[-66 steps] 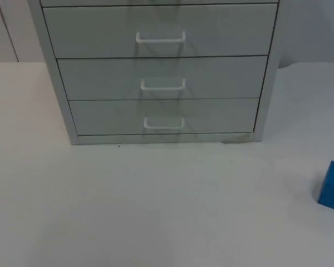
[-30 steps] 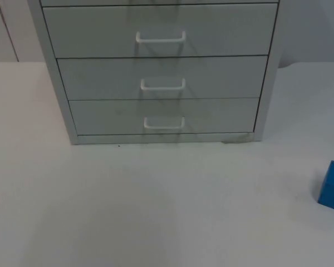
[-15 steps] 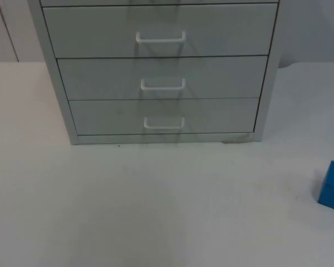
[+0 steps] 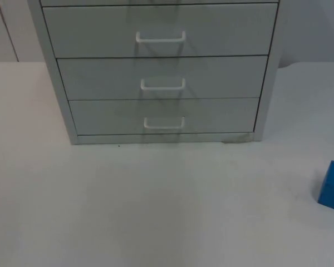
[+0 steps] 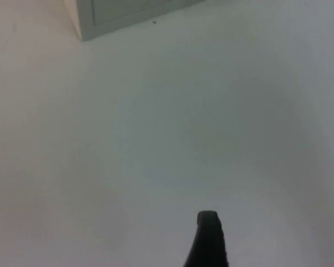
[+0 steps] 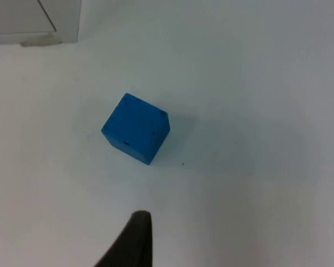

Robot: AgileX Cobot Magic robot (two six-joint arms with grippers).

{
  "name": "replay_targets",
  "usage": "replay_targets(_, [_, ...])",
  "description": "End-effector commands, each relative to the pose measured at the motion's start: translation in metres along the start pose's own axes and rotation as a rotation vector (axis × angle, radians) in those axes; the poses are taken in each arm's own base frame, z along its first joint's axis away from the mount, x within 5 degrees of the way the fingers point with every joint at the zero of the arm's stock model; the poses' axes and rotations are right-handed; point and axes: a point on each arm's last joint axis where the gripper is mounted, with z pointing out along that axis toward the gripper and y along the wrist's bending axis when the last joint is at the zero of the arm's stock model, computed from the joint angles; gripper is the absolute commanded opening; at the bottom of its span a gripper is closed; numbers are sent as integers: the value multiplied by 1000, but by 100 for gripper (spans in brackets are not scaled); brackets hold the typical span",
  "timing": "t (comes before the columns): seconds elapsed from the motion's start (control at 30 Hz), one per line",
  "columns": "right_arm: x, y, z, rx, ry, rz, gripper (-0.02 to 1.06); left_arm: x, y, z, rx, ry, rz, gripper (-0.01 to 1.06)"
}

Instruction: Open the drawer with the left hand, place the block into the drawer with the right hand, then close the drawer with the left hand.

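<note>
Nothing is done yet: all drawers (image 4: 162, 115) sit closed, the blue block (image 6: 136, 136) loose on the table (image 4: 156, 206). Whether the left gripper (image 5: 207, 239) or right gripper (image 6: 131, 242) is spread, I cannot tell

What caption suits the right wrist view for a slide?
Blue block alone on the white table, cabinet corner behind, before pickup.

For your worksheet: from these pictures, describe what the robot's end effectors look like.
Little shows. Each wrist view has one black fingertip: the left end effector's fingertip is narrow with a squared, blunt tip; the right end effector's fingertip is black and tapered. No markings can be made out.
</note>
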Motion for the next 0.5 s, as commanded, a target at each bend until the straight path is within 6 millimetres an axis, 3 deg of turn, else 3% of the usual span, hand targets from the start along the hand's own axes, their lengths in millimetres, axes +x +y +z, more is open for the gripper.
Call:
replay_targets(0.0, [-3, 0, -1, 2, -23, 3, 105, -21, -7, 10, 34, -10, 75, 64])
replay_targets(0.17, [-3, 0, -1, 2, -25, 3, 105, -35, -18, 25, 31, -11, 196, 64])
replay_targets(0.47, [-4, -1, 1, 9, -18, -2, 105, -54, -54, 89, -64, 96, 549, 64])
